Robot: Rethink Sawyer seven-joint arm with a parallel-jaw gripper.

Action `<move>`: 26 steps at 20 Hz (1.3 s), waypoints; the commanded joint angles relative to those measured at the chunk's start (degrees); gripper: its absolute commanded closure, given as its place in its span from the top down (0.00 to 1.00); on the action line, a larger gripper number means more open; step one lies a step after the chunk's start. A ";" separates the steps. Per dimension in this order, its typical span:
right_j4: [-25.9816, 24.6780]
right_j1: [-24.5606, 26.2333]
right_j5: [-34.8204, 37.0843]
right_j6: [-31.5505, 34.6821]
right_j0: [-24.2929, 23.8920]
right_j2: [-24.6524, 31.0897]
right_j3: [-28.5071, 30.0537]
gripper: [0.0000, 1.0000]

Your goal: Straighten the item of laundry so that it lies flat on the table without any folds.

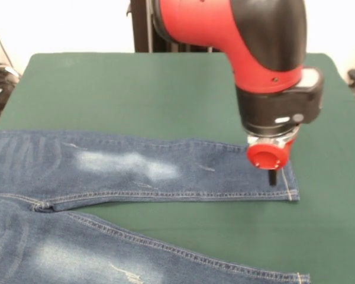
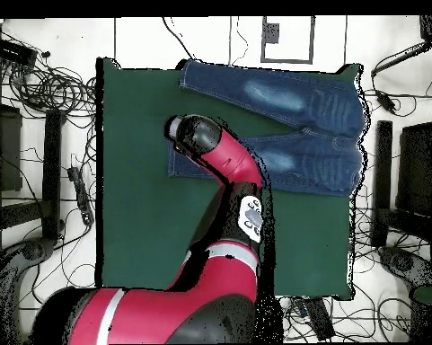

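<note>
Jeans (image 1: 136, 171), a small pair in blue denim with faded whitish thigh patches and tan stitching, lie spread across the dark green cloth-covered worktop (image 1: 165, 89). Both legs are stretched out, a wedge of bare cloth showing between them. In the overhead view the pair sits along one edge of the worktop.

The red and black arm's gripper (image 1: 272, 176) hangs over the hemmed cuff of the farther leg in the front view. Only a dark tip shows below its red round part, so I cannot tell how it is set or whether it touches the cloth.

Denim like this is likely soft but fairly heavy and a little stiff; it should drag rather than slip. Hems, cuffs and seams look like the firmest places to pinch. No brand, label or readable writing shows.
</note>
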 commanded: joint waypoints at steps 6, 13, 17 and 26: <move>2.58 1.20 -0.52 13.10 0.04 3.54 6.08 0.00; 1.44 2.95 -4.14 9.52 -1.79 4.01 7.48 0.00; 0.49 2.75 -4.52 7.69 -2.76 4.02 8.79 0.00; -0.57 3.19 -4.82 7.75 -2.79 3.81 9.71 0.00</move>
